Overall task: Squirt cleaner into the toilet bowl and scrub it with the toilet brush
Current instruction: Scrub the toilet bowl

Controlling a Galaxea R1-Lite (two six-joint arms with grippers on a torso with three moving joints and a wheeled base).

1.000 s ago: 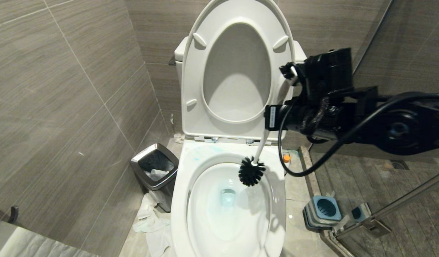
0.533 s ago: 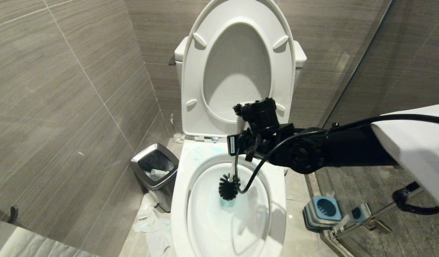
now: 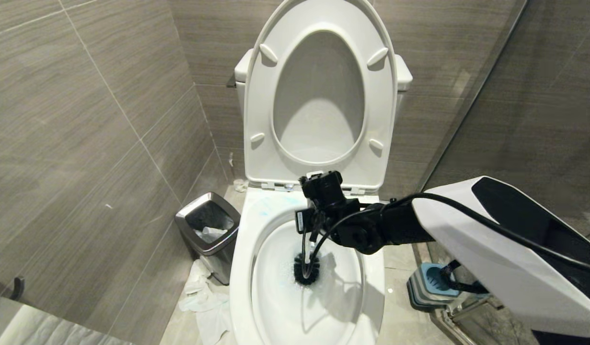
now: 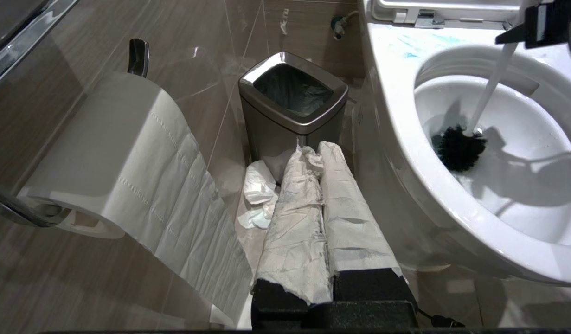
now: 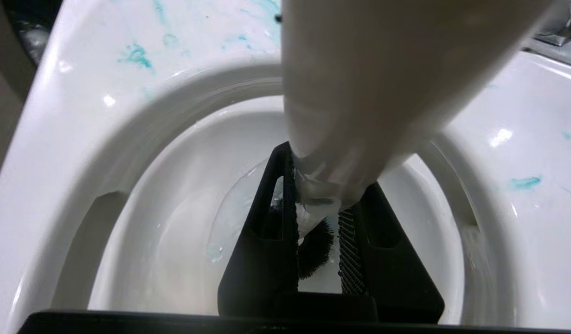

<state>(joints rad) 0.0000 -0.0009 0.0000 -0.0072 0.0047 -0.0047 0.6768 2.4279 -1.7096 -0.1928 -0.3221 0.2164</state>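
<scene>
The white toilet bowl (image 3: 244,268) stands with its seat and lid raised; turquoise smears mark its rim (image 5: 137,53). My right gripper (image 3: 310,221) reaches in from the right over the back of the bowl and is shut on the toilet brush's white handle (image 5: 359,93). The black bristle head (image 3: 306,269) sits low in the bowl at the water and also shows in the left wrist view (image 4: 459,148). The blue-and-grey brush holder (image 3: 426,285) stands on the floor to the right, partly behind my arm. My left gripper (image 4: 311,152), its fingers wrapped in paper, is shut and parked left of the toilet. The cleaner is out of view.
A steel-rimmed waste bin (image 3: 207,230) stands left of the toilet, with crumpled paper (image 3: 203,299) on the floor before it. A toilet paper roll (image 4: 113,153) hangs on the left wall. Tiled walls close in on the left and back; a glass shower partition stands on the right.
My right arm has swung down and leftward, carrying the brush from above the bowl's right rim into the bowl's bottom. The left arm has not moved.
</scene>
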